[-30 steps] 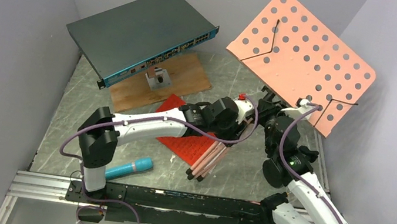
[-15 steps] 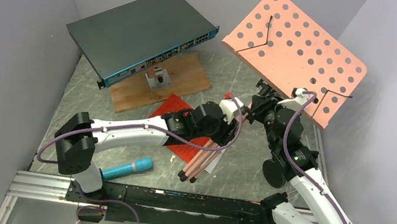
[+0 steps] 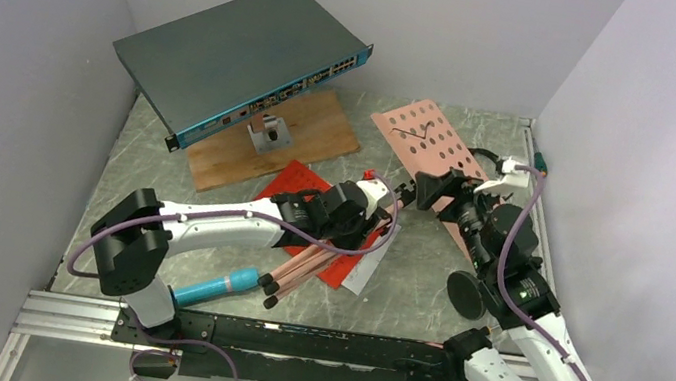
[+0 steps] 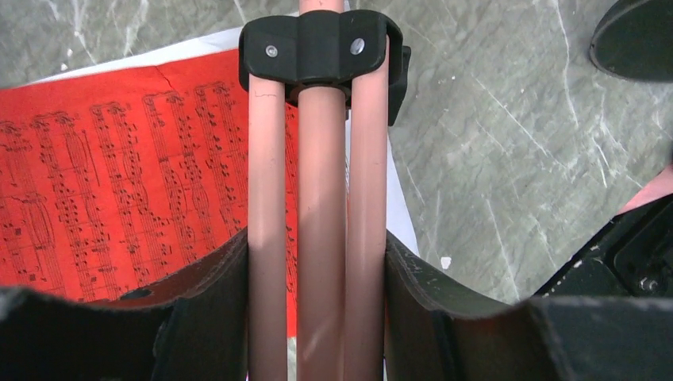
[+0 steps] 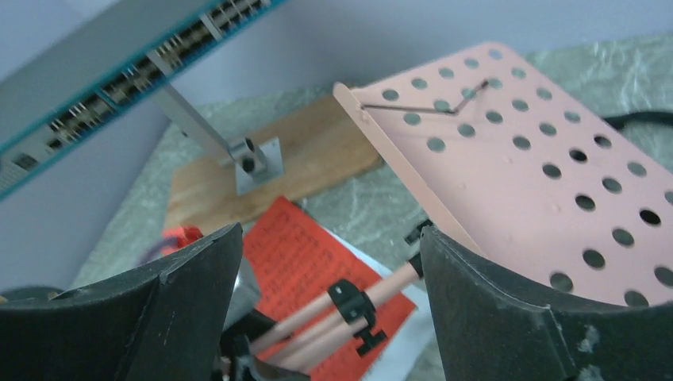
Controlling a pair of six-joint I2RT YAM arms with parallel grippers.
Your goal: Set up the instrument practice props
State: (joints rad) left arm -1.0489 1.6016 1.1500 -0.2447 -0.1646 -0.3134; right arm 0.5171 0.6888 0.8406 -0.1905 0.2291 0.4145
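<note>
The salmon-pink music stand lies tipped over. Its perforated desk point(image 3: 420, 136) point(image 5: 540, 167) slants low over the back right of the table. Its folded tripod legs point(image 3: 300, 270) point(image 4: 321, 198) point toward the near edge. My left gripper point(image 3: 362, 216) point(image 4: 317, 258) is shut on those legs, just below their black collar point(image 4: 321, 46). My right gripper point(image 3: 432, 188) point(image 5: 329, 246) stands open beside the desk's lower edge and holds nothing. Red sheet-music pages point(image 3: 298, 185) point(image 4: 119, 175) point(image 5: 305, 250) lie under the legs, over a white page point(image 3: 364, 271). The cyan microphone point(image 3: 217, 286) lies at the near left. The black round mic-stand base point(image 3: 466, 296) sits by the right arm.
A dark grey network switch point(image 3: 238, 54) point(image 5: 111, 55) hangs tilted over the back left, on a metal bracket point(image 3: 269, 130) point(image 5: 255, 163) fixed to a wooden board point(image 3: 276, 141). Walls close in on the left, back and right. The arm rail runs along the near edge.
The stand's desk has dropped from high in the air to low over the table. My right gripper has opened and let go of it. The left arm has drawn the legs nearer and to the left.
</note>
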